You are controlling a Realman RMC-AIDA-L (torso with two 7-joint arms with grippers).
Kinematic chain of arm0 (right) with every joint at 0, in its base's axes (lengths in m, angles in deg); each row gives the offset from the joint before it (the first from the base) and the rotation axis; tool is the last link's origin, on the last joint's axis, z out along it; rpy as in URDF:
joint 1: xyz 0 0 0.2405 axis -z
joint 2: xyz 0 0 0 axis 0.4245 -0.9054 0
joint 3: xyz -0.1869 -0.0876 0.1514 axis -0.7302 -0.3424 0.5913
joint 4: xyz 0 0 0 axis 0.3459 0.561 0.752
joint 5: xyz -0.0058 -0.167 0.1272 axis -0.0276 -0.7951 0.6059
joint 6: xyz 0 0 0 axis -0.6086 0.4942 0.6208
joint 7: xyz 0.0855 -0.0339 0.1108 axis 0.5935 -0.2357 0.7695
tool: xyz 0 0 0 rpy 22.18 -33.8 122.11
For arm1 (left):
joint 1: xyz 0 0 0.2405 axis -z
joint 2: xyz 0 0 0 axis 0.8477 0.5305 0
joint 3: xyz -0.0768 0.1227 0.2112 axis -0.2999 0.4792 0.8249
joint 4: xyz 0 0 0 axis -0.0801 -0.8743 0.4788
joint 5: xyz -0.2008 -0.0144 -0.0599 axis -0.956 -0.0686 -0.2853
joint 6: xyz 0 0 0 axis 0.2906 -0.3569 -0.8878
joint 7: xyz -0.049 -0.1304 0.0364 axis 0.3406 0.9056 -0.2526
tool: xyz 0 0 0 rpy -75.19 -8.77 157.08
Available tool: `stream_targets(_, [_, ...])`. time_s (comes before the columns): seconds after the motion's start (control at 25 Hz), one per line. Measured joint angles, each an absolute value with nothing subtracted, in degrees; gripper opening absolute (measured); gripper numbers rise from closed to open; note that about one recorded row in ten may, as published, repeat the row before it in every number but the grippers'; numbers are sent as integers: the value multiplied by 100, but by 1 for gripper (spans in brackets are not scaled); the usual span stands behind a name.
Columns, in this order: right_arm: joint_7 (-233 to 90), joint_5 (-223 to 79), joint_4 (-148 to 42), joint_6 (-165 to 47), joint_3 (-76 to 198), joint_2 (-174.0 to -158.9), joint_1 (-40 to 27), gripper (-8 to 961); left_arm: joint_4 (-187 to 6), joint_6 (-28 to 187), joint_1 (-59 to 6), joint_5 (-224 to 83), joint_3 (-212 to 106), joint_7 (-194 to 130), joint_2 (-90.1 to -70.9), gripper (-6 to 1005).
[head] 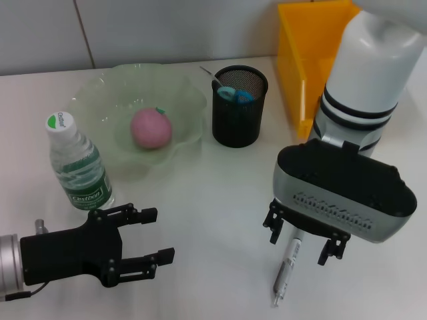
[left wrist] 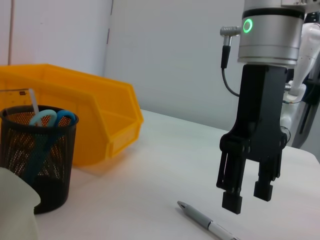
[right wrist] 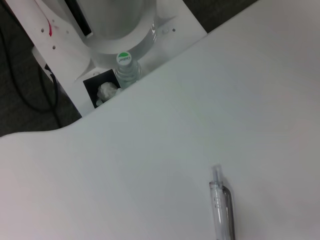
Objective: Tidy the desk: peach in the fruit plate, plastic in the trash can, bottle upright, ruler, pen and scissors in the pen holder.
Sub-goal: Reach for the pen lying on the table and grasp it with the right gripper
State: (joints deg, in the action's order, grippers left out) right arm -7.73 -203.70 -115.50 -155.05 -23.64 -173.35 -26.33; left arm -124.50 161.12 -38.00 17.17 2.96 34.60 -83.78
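A clear pen (head: 283,273) lies on the white table near the front right. My right gripper (head: 300,244) hangs open just above its upper end, apart from it. The left wrist view shows this gripper (left wrist: 246,197) over the pen (left wrist: 207,225). The pen also shows in the right wrist view (right wrist: 222,205). My left gripper (head: 157,235) is open and empty at the front left. The peach (head: 150,128) lies in the green fruit plate (head: 187,93). The bottle (head: 77,163) stands upright. Blue-handled scissors (head: 233,95) and a ruler stand in the black mesh pen holder (head: 239,123).
A yellow bin (head: 307,60) stands at the back right, next to the pen holder (left wrist: 37,160). A black trash can (right wrist: 92,85) with crumpled plastic (right wrist: 106,91) in it sits below the table's edge, near another bottle.
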Motion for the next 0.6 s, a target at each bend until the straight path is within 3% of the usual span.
stream_targets(0.6, [-802,-20292,-11250,-15024,-2784,-17337,-2653,733,-12465,16176,-3859,1714,290,3550,-8379,783])
